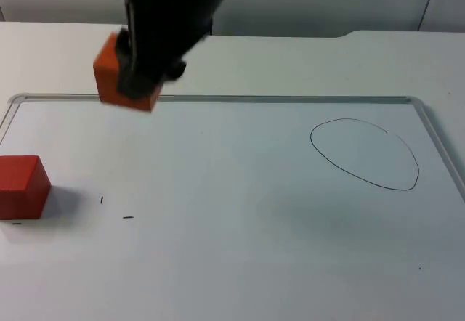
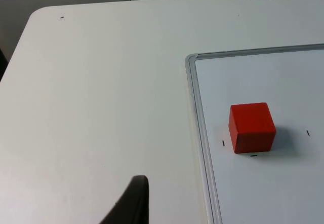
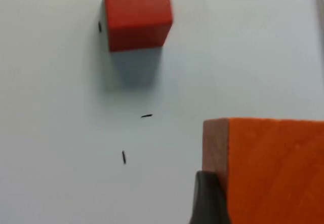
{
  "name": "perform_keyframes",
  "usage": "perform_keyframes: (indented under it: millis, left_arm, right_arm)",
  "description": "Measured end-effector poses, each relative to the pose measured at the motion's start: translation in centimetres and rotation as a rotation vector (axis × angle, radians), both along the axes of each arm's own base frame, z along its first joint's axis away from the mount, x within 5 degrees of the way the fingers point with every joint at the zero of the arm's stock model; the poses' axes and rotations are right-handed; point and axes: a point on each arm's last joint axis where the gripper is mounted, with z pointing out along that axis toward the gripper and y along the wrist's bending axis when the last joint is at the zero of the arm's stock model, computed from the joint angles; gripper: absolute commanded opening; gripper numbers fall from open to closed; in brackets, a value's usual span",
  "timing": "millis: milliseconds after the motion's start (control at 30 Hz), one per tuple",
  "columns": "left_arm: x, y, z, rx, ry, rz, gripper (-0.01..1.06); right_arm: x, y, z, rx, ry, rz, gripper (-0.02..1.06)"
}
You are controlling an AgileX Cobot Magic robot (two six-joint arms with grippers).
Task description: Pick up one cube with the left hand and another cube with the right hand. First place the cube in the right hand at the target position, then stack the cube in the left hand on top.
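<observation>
My right gripper [image 1: 138, 81] pinches the orange cube [image 1: 109, 70] aloft; next, carry it to the drawn oval [image 1: 363, 154].

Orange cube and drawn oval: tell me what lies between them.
Nothing but bare whiteboard. In the top view, the right gripper holds the orange cube up, and no object sits before the drawn oval.

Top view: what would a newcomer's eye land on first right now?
First, the orange cube held up off the whiteboard by the right gripper, near the board's far edge on the left side. Next, the red cube resting on the board at its left edge beside small pen marks. The hand-drawn oval on the board's right side lies bare.
</observation>
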Motion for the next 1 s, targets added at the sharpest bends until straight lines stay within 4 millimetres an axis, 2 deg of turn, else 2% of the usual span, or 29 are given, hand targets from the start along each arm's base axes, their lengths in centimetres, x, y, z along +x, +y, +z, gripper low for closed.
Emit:
perform_keyframes:
  millis: [100,133,233,267,300,367,500,533,633,733,833,1000]
  left_arm:
    - [0.0,0.0,0.0,0.000,0.000,0.000,1.01]
    - [0.0,0.0,0.0,0.000,0.000,0.000,1.01]
    - [0.0,0.0,0.0,0.000,0.000,0.000,1.01]
    - [0.0,0.0,0.0,0.000,0.000,0.000,1.01]
    - [0.0,0.0,0.0,0.000,0.000,0.000,1.01]
    - [0.0,0.0,0.0,0.000,0.000,0.000,1.01]
    - [0.0,0.0,0.0,0.000,0.000,0.000,1.01]
    - [0.0,0.0,0.0,0.000,0.000,0.000,1.01]
    - [0.0,0.0,0.0,0.000,0.000,0.000,1.01]
    - [0.0,0.0,0.0,0.000,0.000,0.000,1.01]
    - [0.0,0.0,0.0,0.000,0.000,0.000,1.01]
    - [0.0,0.0,0.0,0.000,0.000,0.000,1.01]
  right_arm:
    - [-1.4,-2.0,6.3,0.102,-0.063,-0.049,0.00]
    - [-1.4,-2.0,6.3,0.102,-0.063,-0.049,0.00]
    - [-3.1,-4.9,12.1,0.197,-0.120,-0.096,0.00]
    - [-3.6,-5.8,13.4,0.220,-0.130,-0.112,0.00]
    - [-3.6,-5.8,13.4,0.220,-0.130,-0.112,0.00]
    - [-4.6,-7.6,16.1,0.274,-0.159,-0.148,0.00]
    - [-5.9,-11.1,19.9,0.374,-0.184,-0.247,0.00]
    - [-5.9,-11.1,19.9,0.374,-0.184,-0.247,0.00]
    - [-7.0,-13.1,21.2,0.421,-0.198,-0.299,0.00]
    - [-7.8,-14.0,21.4,0.439,-0.205,-0.315,0.00]
    - [-9.2,-15.2,21.1,0.460,-0.209,-0.331,0.00]
    - [-10.2,-16.1,20.7,0.491,-0.201,-0.350,0.00]
